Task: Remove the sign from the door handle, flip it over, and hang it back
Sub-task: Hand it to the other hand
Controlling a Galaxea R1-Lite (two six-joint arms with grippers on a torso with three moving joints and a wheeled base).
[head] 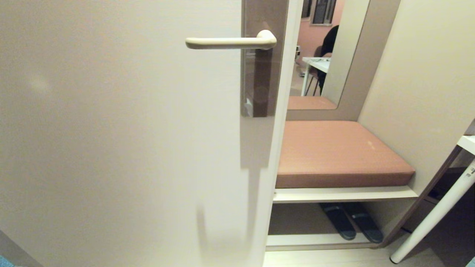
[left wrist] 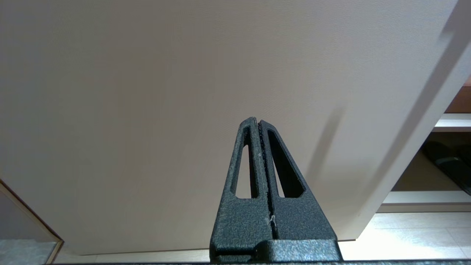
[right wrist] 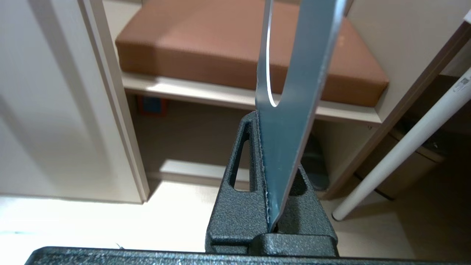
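Note:
The cream door handle (head: 230, 42) sticks out level from its brown-grey plate (head: 263, 74) on the pale door, and nothing hangs on it. The sign (right wrist: 294, 92) shows only in the right wrist view: a thin card seen nearly edge-on, its blue face and the rim of its hole visible. My right gripper (right wrist: 263, 117) is shut on the sign's lower end, low beside the door's edge and below the head view. My left gripper (left wrist: 257, 122) is shut and empty, parked low and pointing at the door's lower part.
Past the door's edge (head: 282, 148) is a bench with a brown cushion (head: 334, 152), dark slippers (head: 350, 220) on the shelf below it and a mirror above. A white table leg (head: 434, 218) slants at the right. A seated person shows in the mirror.

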